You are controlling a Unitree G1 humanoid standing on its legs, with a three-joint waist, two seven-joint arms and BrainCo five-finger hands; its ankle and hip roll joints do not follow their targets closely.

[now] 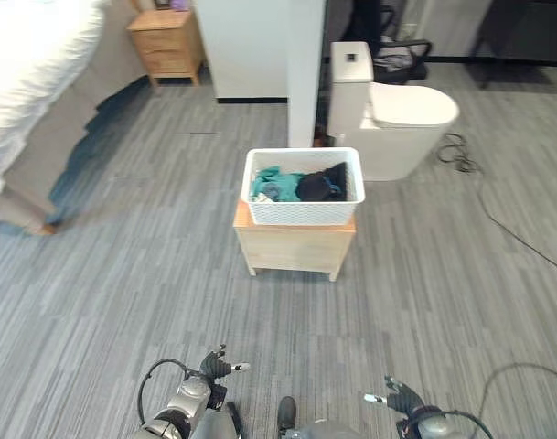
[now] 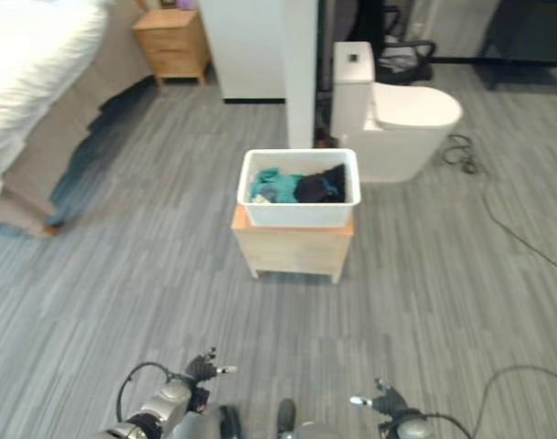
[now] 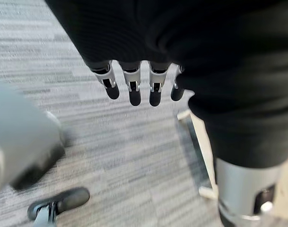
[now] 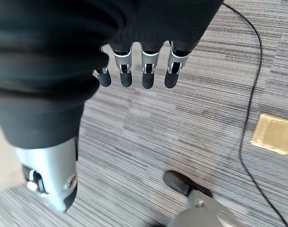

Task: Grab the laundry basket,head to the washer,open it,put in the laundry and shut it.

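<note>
Laundry basket (image 1: 303, 187) sits on the small wooden table (image 1: 294, 245) ahead, both hands, left hand (image 1: 216, 368) and right hand (image 1: 395, 399), low, fingers relaxed and empty — approach comes next, then the grab.

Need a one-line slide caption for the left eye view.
White laundry basket of teal and dark clothes on a low wooden stand, both hands, left and right, open and empty below.
</note>
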